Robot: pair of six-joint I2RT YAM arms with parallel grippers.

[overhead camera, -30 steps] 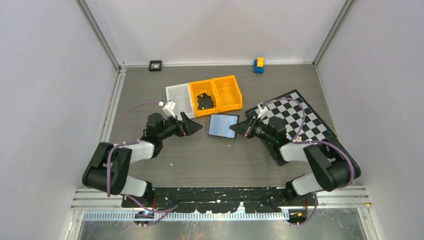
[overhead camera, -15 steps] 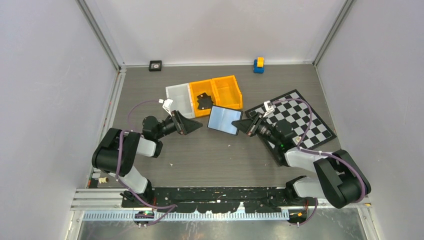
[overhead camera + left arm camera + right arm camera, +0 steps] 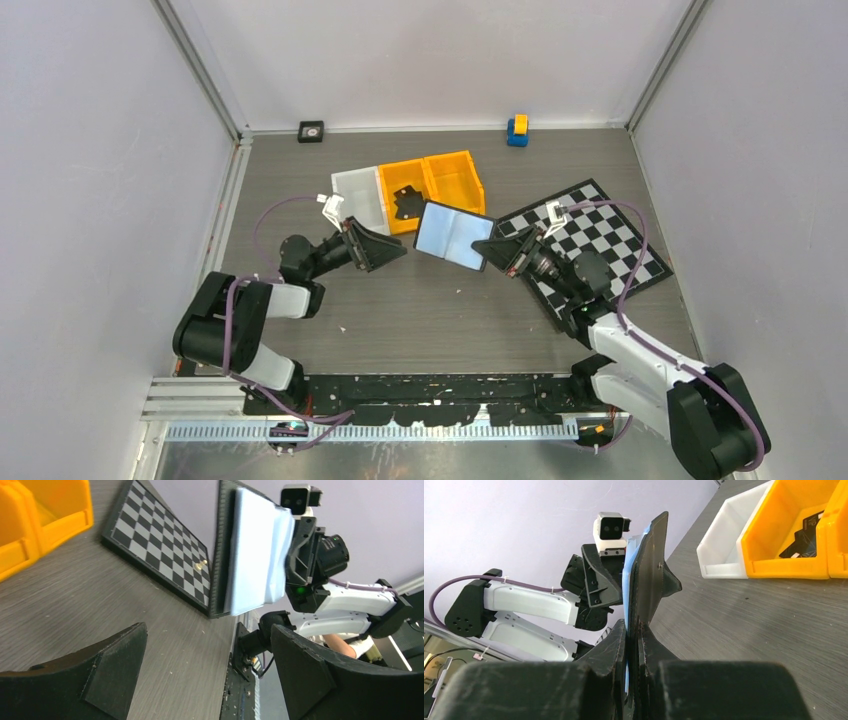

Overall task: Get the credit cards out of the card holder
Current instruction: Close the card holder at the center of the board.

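The left end effector (image 3: 394, 250) hangs near the middle of the bench with its fingers apart and nothing between them, pointed at the card holder, probably so it can pick from the open side. Toward the far edge, a white bin (image 3: 358, 190) sits touching two orange bins (image 3: 462, 180). Dark credit cards (image 3: 408, 205) lie in the nearer orange one, likely the drop spot. Just beside that bin the card holder (image 3: 455, 236) is spread open, pale panels showing. The right end effector (image 3: 489, 250) is clamped on its right edge, apparently steadying it. Whether cards remain inside I cannot tell. A checkerboard (image 3: 600, 235) lies toward the right edge.
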